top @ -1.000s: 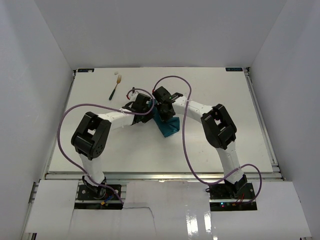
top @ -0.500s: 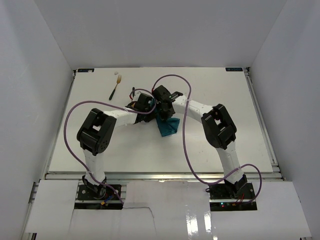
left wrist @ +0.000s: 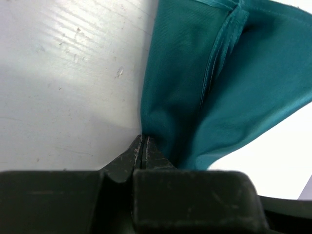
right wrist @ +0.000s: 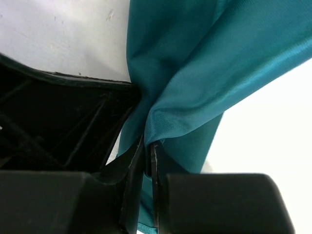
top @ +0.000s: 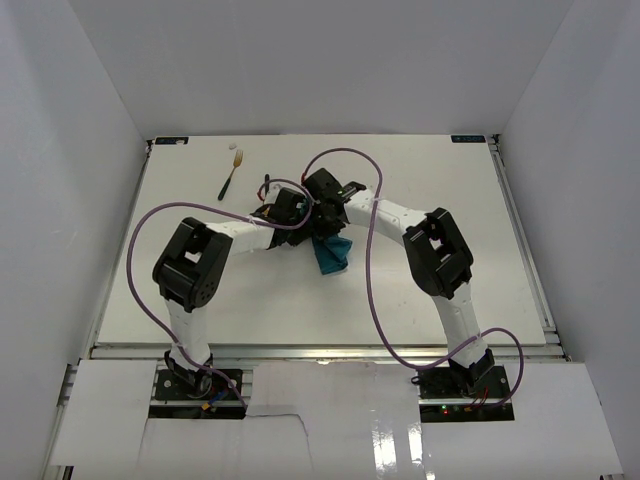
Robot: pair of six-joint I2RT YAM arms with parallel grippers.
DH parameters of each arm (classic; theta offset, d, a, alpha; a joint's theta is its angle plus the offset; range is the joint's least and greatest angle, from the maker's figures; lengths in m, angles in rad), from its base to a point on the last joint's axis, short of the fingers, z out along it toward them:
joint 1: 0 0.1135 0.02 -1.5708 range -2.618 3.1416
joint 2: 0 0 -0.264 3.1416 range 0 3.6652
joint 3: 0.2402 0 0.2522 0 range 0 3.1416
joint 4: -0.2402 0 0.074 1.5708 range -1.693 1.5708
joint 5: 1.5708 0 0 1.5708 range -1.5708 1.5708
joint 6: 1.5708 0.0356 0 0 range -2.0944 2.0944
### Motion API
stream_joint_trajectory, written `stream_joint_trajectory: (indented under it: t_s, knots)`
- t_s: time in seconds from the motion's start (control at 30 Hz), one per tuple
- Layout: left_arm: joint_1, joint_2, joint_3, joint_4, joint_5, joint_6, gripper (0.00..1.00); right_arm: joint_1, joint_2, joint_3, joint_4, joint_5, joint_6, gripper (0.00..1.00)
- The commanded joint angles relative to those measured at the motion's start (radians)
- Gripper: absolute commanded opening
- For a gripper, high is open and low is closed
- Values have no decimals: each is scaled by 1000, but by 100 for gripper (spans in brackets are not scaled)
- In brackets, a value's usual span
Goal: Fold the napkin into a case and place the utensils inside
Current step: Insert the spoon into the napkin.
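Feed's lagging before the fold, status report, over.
Left gripper, right gripper: jaws shut on teal soft cloth napkin, bunched between them. Apart, far left: dark-handled pale-gold fork.

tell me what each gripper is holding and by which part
Both hold the napkin. The left gripper pinches the tip of a bunched fold; the right gripper is clamped on a gathered fold of the cloth.

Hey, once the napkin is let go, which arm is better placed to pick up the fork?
Left. The fork lies at the far left of the table, on the same side as the left arm, nearer its jaws than those of the right arm. Both arms' jaws are pinching the napkin now.
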Motion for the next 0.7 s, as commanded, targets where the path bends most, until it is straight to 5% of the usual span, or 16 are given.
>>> stream_joint_trajectory:
  t_s: [0.0, 0.3, 0.67]
  knots:
    - [-7, -50, -32, -68, -37, -10, 0, 8, 28, -51, 43, -79, 68, 15]
    - [-1, -177, -26, -186, -155, -40, 8, 8, -50, -266, 190, -111, 154, 47]
    - [33, -235, -16, -201, -181, 23, 9, 8, -216, -291, 252, -162, 119, 59]
